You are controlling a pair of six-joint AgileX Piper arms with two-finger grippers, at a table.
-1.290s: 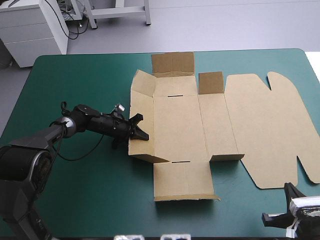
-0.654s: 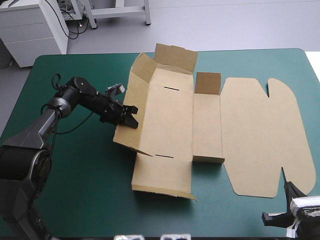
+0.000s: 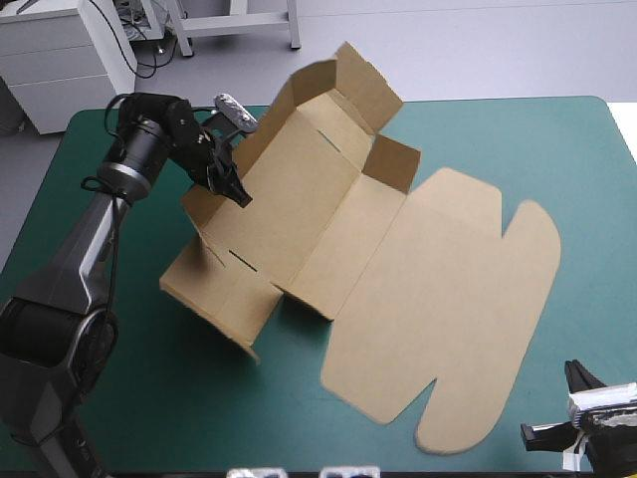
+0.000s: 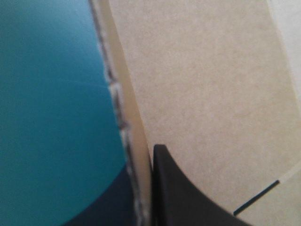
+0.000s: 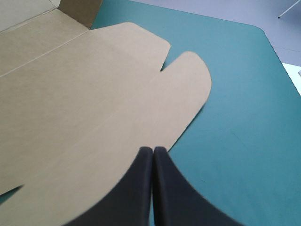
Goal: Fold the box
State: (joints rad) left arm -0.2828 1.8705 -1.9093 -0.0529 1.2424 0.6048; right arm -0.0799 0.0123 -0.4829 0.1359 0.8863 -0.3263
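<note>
Counter (image 3: 518, 139): teal-green cover, with the box on its middle.

Box (image 3: 338, 229): one cut sheet of brown board, turned diagonally, running from far left to near right.
- The lid panel with its two rounded lobes lies flat on the cover toward the near right.
- The left part of the sheet is lifted off the cover and tilted. Its long left wall is raised and the end flaps at the far side stand up.
- The near-left flap hangs down to the cover.

Left gripper (image 3: 239, 194): reaches in from the far left, at the top edge of the raised left wall.
- Left wrist view: one black finger (image 4: 188, 197) lies flat on the inner face of the board. The board's edge runs between the fingers, which are pinched onto the wall and all but together.

Right gripper (image 5: 153, 149): at the near right corner of the counter, apart from the box.
- The fingers are pressed together to a point and hold nothing.
- The lobed lid edge lies ahead of them.

Slot (image 4: 256, 197): a thin dark cut in the board just beside the left finger.
</note>
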